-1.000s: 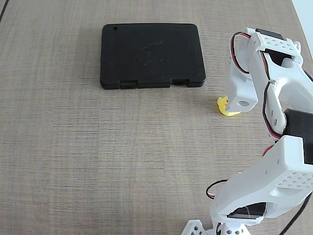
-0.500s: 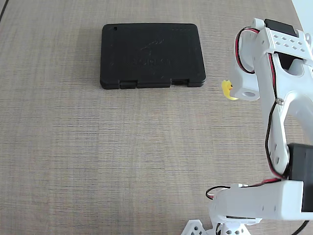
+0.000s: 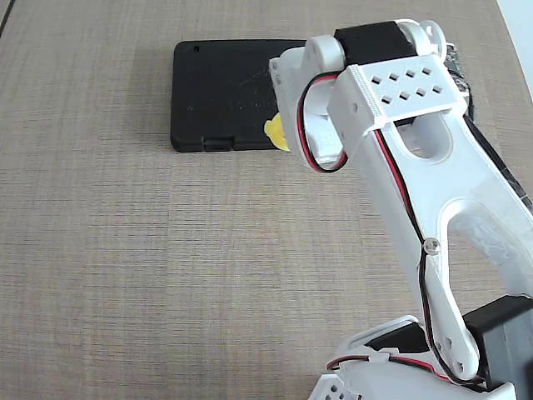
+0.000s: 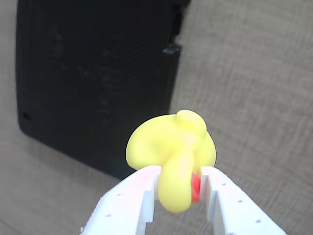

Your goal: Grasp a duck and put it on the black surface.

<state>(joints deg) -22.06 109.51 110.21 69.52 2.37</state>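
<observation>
The white hand (image 4: 178, 188) is clamped on the yellow duck (image 4: 171, 152), holding it off the counter (image 3: 125, 275) at the edge of the black surface (image 3: 221, 96), over the case's notched side in the wrist view.

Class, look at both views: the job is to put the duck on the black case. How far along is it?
Done: the hand is shut on the duck, pinching it between its white fingers. In hand: the duck is carried at the edge of the black case, where the fixed view shows a yellow sliver beside the arm. Left: setting it down on the case and letting go.
</observation>
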